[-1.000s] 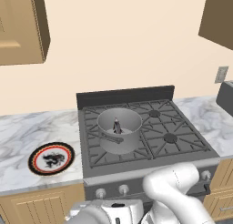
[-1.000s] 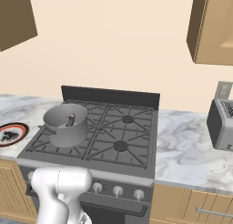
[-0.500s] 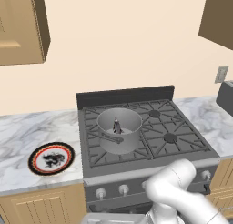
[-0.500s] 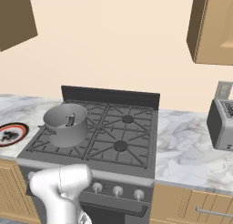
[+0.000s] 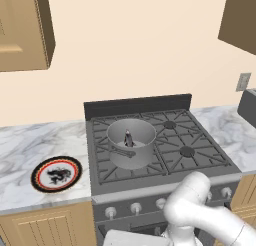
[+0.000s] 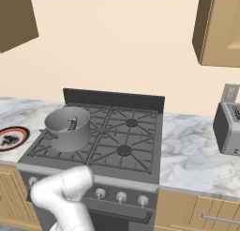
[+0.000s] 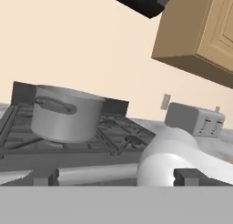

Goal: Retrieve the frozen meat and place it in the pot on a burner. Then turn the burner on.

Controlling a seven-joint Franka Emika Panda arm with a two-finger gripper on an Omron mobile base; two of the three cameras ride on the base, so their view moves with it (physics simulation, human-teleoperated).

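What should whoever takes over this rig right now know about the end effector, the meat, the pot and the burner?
End effector: open, empty, low in front of the stove.
Pot: on the front left burner grate.
Meat: a small dark lump, already inside the pot.
Done: meat is in the pot.
Left: turn on that burner with one of the knobs on the stove front; which knob cannot be told.
Plate on the counter to the left: not part of the job.

Small dark lump (image 5: 128, 138) inside the pot (image 5: 131, 143), too small to tell what it is, toaster (image 6: 228, 128) cut off by the picture's edge, plate (image 6: 10, 138) cut off at the left edge, its black picture too tiny to make out
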